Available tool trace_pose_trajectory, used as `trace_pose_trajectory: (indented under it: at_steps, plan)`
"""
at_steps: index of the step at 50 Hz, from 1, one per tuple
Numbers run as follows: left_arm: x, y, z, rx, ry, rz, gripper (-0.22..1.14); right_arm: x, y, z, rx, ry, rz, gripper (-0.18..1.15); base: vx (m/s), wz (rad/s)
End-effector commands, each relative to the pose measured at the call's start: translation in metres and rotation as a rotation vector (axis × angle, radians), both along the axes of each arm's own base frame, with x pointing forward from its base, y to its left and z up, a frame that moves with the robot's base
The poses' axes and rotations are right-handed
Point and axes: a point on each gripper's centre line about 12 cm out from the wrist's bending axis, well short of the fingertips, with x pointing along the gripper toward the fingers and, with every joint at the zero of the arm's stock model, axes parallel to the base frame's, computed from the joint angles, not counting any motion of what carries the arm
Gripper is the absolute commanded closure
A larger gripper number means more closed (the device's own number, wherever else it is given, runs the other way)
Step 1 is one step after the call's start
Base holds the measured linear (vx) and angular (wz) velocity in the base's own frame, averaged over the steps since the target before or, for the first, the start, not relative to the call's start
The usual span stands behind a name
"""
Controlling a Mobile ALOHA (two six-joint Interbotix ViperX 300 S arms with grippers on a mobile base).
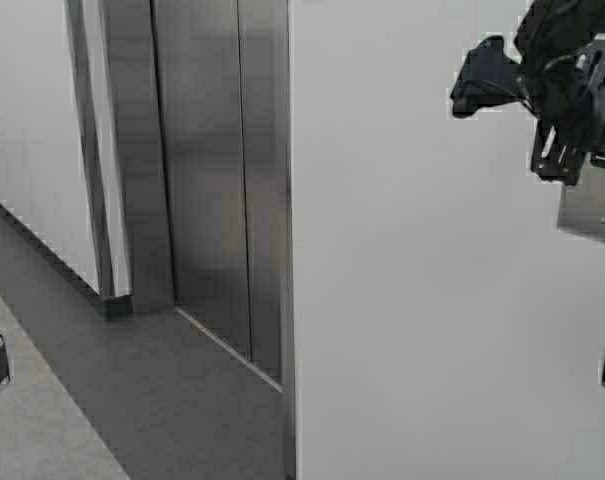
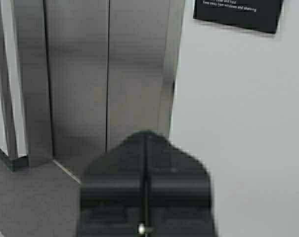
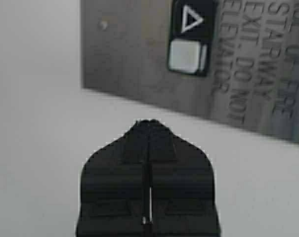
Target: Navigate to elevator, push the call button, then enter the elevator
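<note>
- Right wrist view: my right pincer [image 3: 148,123], pressed closed, sits below the call button [image 3: 190,37] at upper right; aiming low hits bare plate.
- Elevator [image 1: 217,180] doors closed, upper left.

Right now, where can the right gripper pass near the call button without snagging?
Bare white wall borders the plate on the side away from its engraved text; the right gripper, shut, points there, short of the call button. The elevator frame closes off the wall's far side.
</note>
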Motion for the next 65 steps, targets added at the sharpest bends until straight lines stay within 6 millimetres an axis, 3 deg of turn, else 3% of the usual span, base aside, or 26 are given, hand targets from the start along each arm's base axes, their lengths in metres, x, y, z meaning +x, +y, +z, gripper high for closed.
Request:
trace_pose_trajectory:
  at_steps: [1, 26, 40, 65]
  plan:
    - [0.002, 0.000, 0.005, -0.003, -0.012, -0.001, 0.89, 0.012, -0.005, 0.002, -0.018, -0.032, 0.010, 0.91, 0.00, 0.00]
    - [0.002, -0.001, 0.004, 0.002, -0.010, -0.001, 0.89, 0.054, -0.031, -0.009, -0.062, -0.046, 0.013, 0.91, 0.00, 0.00]
    - [0.002, 0.000, 0.004, 0.012, -0.013, 0.001, 0.89, 0.065, -0.052, -0.019, -0.092, -0.032, -0.006, 0.91, 0.00, 0.00]
    - [0.001, -0.001, 0.004, 0.018, -0.013, 0.000, 0.89, 0.090, -0.054, -0.008, -0.098, -0.079, 0.041, 0.91, 0.00, 0.00]
